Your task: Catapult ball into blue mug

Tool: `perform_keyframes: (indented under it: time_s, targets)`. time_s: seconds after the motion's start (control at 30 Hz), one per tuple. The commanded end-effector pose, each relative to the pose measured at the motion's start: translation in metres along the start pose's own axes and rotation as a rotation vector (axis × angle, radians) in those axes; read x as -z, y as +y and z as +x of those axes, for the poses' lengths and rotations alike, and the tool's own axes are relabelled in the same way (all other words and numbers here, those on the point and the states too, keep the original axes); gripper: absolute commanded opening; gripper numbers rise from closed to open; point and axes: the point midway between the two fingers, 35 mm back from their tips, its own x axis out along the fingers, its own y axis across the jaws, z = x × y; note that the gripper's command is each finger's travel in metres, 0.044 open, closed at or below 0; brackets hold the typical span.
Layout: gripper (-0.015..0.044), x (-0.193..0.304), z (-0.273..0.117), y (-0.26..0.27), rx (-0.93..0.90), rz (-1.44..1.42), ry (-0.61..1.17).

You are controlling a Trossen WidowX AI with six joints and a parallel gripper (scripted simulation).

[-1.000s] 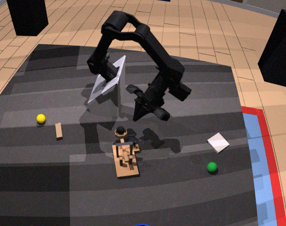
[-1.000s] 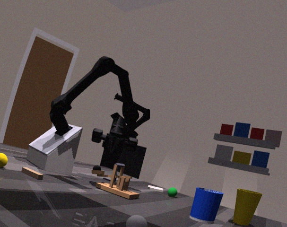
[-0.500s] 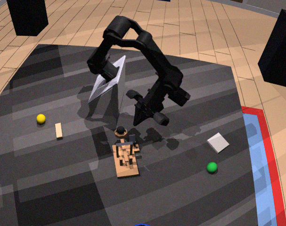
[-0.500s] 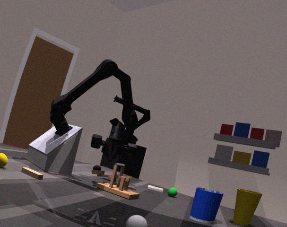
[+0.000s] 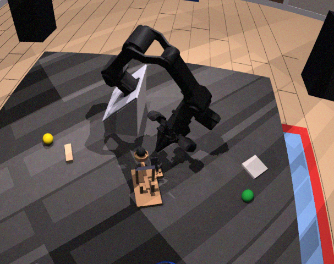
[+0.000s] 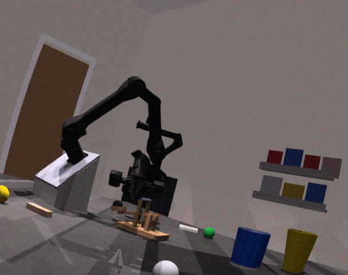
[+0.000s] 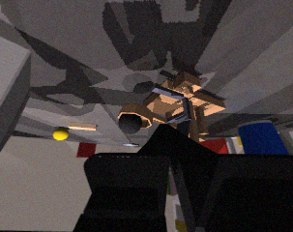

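The wooden catapult [image 5: 148,201] [image 6: 143,232] [image 7: 211,104] stands on the dark table. A black ball [image 5: 140,151] [image 6: 117,203] [image 7: 131,124] sits in the round cup at the end of its arm, on the side toward the robot base. The blue mug [image 6: 250,248] [image 7: 262,138] stands upright beyond the catapult's other end; only its rim shows at the bottom of the top view. My gripper [image 5: 157,149] [image 6: 133,198] [image 7: 163,128] is shut, with nothing seen between its fingers. Its tips are low, beside the ball cup and the catapult's rear end; whether they touch it is unclear.
A yellow mug [image 6: 300,251] stands beside the blue mug. A green ball [image 5: 247,195] [image 6: 208,232] and white tile [image 5: 254,166] lie right; a yellow ball [image 5: 47,138] and small wooden block [image 5: 68,152] lie left. A white ball [image 6: 165,269] is in front.
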Motion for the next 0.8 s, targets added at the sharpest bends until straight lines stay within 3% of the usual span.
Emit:
perform_keyframes:
  time_s: [0.0,0.77]
  targets:
    - [0.0,-0.006,0.007,0.003,-0.004,-0.013,0.005]
    - [0.0,-0.032,0.034,0.009,-0.008,-0.012,0.011]
